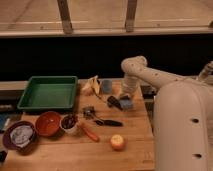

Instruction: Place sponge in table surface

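My gripper (124,99) hangs at the end of the white arm that reaches down from the elbow near the table's back edge. It is shut on the sponge (127,105), a small grey-blue block low over the right part of the table surface (135,132). Whether the sponge touches the wood I cannot tell. The arm's wrist hides the top of the gripper.
A blue cup (106,86) and a banana (92,85) stand just left of the arm. A dark object (114,102) lies beside the sponge. Further left are a green tray (47,92), an orange bowl (47,123), a small bowl (69,122) and a purple bowl (19,136). A black oblong object (109,122) and an apple (117,142) lie in front.
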